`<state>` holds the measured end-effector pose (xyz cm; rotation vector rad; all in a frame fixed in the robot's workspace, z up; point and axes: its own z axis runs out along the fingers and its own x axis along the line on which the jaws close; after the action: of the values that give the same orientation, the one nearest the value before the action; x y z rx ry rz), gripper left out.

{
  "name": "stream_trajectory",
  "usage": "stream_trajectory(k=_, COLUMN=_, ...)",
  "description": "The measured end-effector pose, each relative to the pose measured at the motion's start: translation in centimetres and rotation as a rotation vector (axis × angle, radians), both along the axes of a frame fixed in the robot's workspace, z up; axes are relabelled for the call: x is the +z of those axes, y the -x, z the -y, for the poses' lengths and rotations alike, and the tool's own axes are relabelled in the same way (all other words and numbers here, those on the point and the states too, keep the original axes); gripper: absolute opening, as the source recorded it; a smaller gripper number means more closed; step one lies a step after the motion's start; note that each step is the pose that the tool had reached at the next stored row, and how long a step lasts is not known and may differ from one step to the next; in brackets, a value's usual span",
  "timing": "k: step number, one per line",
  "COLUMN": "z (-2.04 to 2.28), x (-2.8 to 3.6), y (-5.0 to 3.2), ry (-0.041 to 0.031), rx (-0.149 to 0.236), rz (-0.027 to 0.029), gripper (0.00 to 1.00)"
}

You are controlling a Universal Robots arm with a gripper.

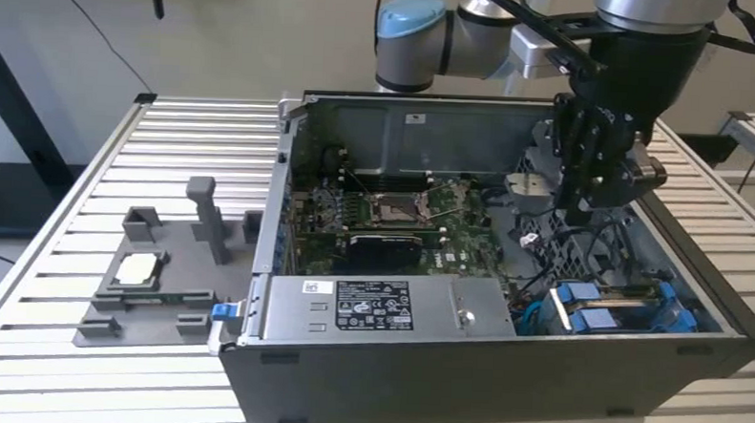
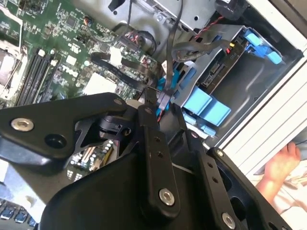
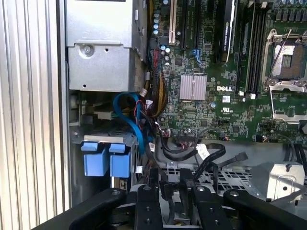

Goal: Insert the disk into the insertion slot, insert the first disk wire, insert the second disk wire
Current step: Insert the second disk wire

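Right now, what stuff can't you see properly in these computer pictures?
- Whether the claw grips a wire: black cables crowd it in the first wrist view.
- Most of the disk: it is tucked inside the insertion slot, whose walls hide it in the second wrist view.
- The person: a hand shows, and the second wrist view's edge cuts off the rest.
- The arm: its top is cut off by the exterior view's upper edge.
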<state>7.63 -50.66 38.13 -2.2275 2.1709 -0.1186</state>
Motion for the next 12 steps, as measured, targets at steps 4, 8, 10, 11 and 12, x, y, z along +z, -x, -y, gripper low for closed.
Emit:
stream_trajectory(k=4, z=0.0, x=0.0, y=-0.06, ry=0.0, rx=0.0, rz=0.0, gripper=0.32)
stream_trajectory(k=8, z=0.0, x=0.0, y=-0.12, ry=0.0, rx=0.0, rz=0.0, gripper=0.17)
stream_trajectory(k=10, z=0.0, x=0.0, y=-0.16, ry=0.0, rx=0.0, rz=0.0, gripper=0.16)
stream_trajectory(k=11, z=0.0, x=0.0, y=-0.17, ry=0.0, rx=0.0, rz=0.0, gripper=0.16)
stream_trajectory(k=12, z=0.0, x=0.0, y=-0.19, ry=0.0, rx=0.0, rz=0.0, gripper=0.16)
